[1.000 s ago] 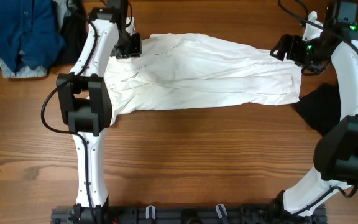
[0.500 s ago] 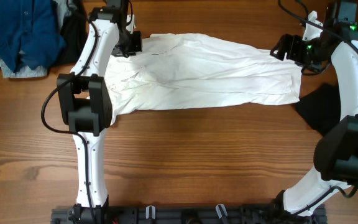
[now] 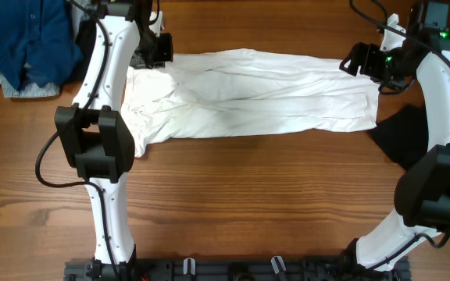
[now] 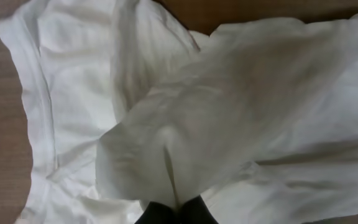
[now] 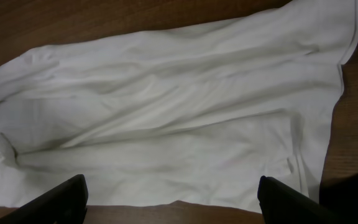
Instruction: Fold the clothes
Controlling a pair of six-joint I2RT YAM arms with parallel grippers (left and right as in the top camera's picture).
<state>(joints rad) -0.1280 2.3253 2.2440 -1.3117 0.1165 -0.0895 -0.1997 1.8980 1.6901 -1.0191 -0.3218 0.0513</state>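
The left end effector (image 4: 176, 213) is pinching a raised fold of the white shirt (image 3: 248, 94), with its fingers pressed together on the cloth. The right end effector (image 5: 173, 200) is hanging spread wide above the shirt's opposite end, gripping nothing. The shirt is lying stretched lengthwise across the wooden surface (image 3: 248, 195), between both arms.

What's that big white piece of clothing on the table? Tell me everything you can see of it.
The white garment is thin, soft, wrinkled cloth, plain, with stitched hems along its edges. It lies spread lengthwise across the far part of the wooden table, mostly flat with long creases. The left gripper is shut on a pinch of cloth near its left end, raising a small peak. The right gripper hangs open above the right end, gripping nothing.
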